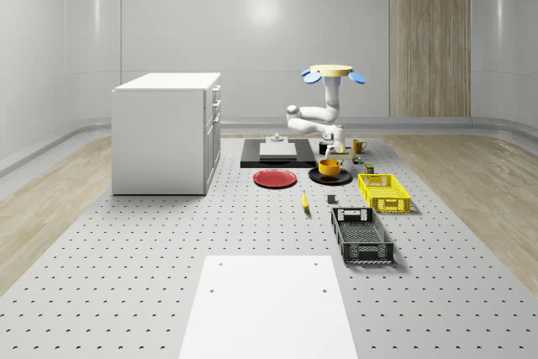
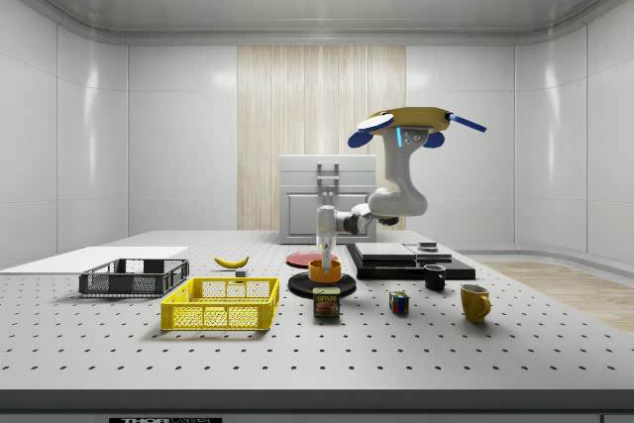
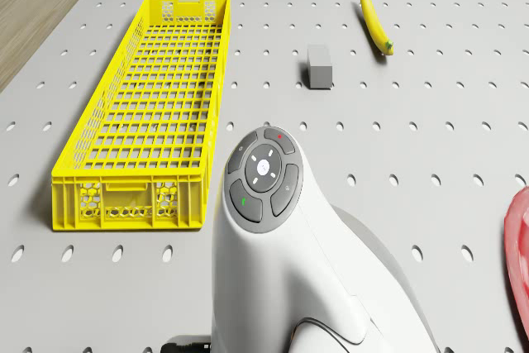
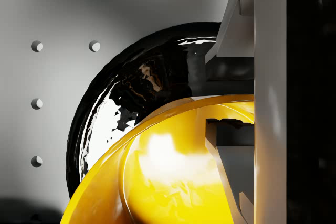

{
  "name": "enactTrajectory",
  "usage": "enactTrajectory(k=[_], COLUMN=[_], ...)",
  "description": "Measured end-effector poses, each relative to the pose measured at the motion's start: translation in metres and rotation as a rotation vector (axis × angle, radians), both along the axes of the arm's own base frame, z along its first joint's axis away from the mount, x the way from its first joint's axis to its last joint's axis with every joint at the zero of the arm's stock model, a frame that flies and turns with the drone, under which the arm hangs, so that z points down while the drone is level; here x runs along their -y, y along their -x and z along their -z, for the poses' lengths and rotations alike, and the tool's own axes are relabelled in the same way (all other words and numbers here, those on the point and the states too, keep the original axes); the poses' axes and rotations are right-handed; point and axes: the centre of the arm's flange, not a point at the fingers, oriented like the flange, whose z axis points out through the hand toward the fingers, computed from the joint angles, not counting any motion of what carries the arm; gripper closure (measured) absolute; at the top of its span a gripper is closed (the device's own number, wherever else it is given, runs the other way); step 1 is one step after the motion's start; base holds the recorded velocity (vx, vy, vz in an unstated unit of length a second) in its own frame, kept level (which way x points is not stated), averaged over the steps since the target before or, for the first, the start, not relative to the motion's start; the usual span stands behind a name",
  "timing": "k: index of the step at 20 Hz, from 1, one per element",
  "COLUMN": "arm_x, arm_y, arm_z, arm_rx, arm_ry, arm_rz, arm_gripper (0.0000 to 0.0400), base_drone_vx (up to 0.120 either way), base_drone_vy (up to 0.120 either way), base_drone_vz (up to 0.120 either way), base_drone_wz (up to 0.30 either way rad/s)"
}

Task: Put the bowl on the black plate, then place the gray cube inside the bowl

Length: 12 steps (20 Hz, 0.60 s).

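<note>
Orange bowl (image 1: 329, 166) over the black plate (image 1: 318, 177), its rim pinched between the closed fingers (image 4: 231, 145) of the gripper (image 2: 325, 248), arm elbowed forward and pointing straight down, drone (image 2: 406, 124) hovering behind, gray cube (image 3: 319, 66) lying well beyond the fingers beside a yellow basket (image 3: 149, 113)

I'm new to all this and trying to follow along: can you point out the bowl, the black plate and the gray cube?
bowl (image 4: 173, 171): wrist view, on its shiny inner wall.
black plate (image 4: 131, 93): wrist view, on its glossy face beside the bowl.
gray cube (image 3: 319, 67): drone view, on its top face.
</note>
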Motion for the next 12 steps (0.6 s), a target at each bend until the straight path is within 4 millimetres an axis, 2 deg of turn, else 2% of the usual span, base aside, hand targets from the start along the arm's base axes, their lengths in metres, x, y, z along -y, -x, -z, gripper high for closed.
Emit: enactTrajectory(k=[2, 5, 12], arm_x=[0.0, 0.0, 0.0], arm_y=[0.0, 0.0, 0.0], arm_z=[0.0, 0.0, 0.0], arm_rx=[0.0, 0.0, 0.0], arm_ry=[0.0, 0.0, 0.0], arm_rz=[0.0, 0.0, 0.0], arm_gripper=[0.03, 0.03, 0.03], base_drone_vx=[0.0, 0.0, 0.0], base_drone_vy=[0.04, 0.08, 0.0], base_drone_vz=[-0.1, 0.0, 0.0], base_drone_wz=[0.0, 0.0, 0.0])
